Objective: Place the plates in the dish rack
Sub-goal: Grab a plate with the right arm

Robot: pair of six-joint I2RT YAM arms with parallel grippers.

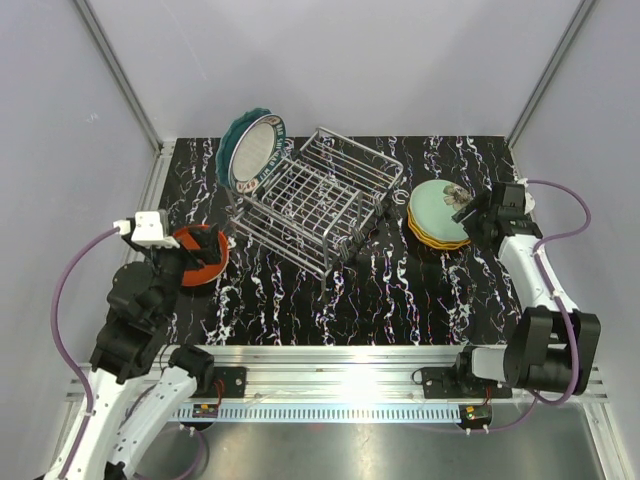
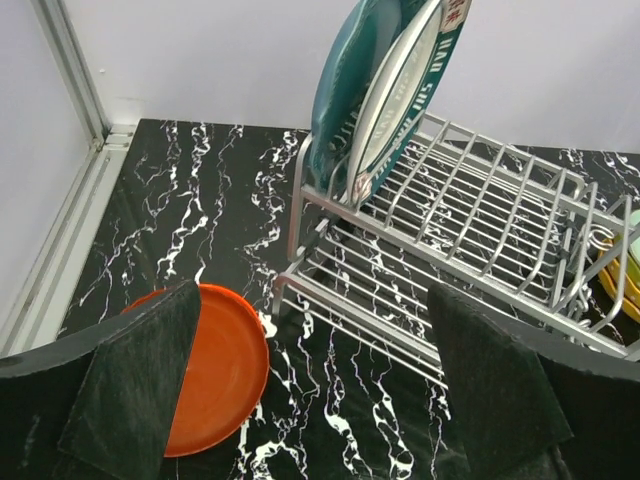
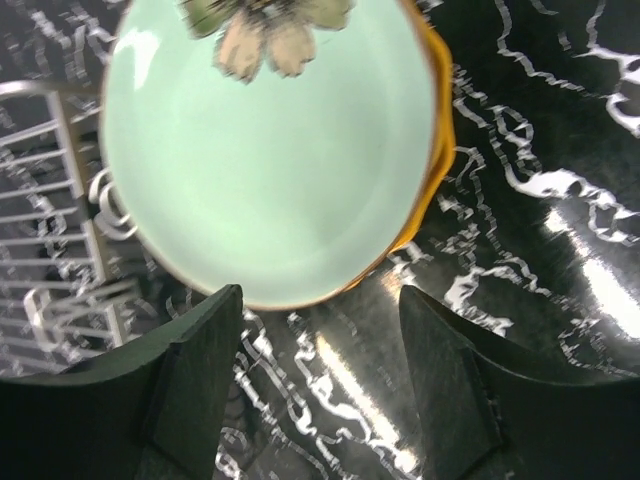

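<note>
The silver wire dish rack stands mid-table; it also shows in the left wrist view. Two plates, a teal one and a cream one, stand upright at its far left end. A red-orange plate lies flat left of the rack. My left gripper is open above its right edge. A mint green plate with a flower print tops a stack of yellow-orange plates right of the rack. My right gripper is open just beside the stack's edge.
The black marbled tabletop is bounded by white walls at the back and sides and an aluminium rail at the near edge. The rack's low front ledge lies close to the left gripper.
</note>
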